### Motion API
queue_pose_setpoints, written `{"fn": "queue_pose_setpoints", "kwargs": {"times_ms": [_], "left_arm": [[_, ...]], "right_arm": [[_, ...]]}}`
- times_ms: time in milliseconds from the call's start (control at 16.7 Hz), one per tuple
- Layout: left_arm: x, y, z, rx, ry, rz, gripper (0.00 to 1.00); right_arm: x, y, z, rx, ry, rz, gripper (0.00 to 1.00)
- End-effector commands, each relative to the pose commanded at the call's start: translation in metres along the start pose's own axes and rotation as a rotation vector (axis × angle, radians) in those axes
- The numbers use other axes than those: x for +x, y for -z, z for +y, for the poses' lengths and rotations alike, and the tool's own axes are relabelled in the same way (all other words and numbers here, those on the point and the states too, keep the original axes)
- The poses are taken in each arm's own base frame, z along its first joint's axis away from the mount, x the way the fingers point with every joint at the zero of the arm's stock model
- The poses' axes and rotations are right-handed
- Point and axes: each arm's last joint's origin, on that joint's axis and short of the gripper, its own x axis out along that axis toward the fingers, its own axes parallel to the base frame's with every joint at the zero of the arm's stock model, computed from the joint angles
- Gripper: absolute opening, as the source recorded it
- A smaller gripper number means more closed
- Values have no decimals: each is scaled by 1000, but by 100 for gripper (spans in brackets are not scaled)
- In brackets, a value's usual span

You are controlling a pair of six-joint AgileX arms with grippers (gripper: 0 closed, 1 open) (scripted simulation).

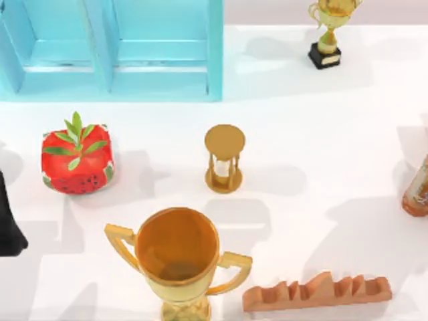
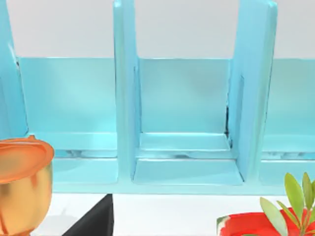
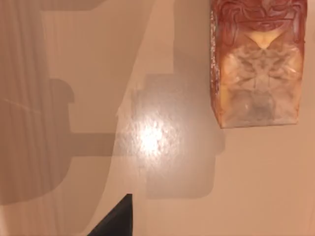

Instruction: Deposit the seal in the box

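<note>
**The seal sits on the table under our right wrist, outside the box.**

Our left arm (image 1: 9, 224) is at the table's left edge. A dark tip of the left gripper (image 2: 96, 220) faces the blue box (image 1: 214, 50) at the far left, and we cannot tell if it is wide or narrow. Right of the arm stand a red planter (image 1: 77, 164), a big gold cup (image 1: 177, 257) at the near edge, an hourglass (image 1: 225, 159) in the middle and a notched bar (image 1: 317, 292). A small trophy (image 1: 326, 33) stands far right and a bottle (image 1: 417, 190) at the right edge. In the right wrist view the seal (image 3: 257, 64) rests on the pale table (image 3: 147, 73), apart from the right gripper (image 3: 117, 221), whose spread we cannot tell either.
</note>
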Motion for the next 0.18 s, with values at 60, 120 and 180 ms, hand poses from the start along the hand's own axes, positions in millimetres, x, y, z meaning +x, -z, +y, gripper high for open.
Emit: {"fn": "queue_pose_setpoints", "kwargs": {"times_ms": [60,120,180], "left_arm": [[0,0,0,0,0,0,100],[0,0,0,0,0,0,100],[0,0,0,0,0,0,100]], "right_arm": [[0,0,0,0,0,0,100],[0,0,0,0,0,0,100],[0,0,0,0,0,0,100]]}}
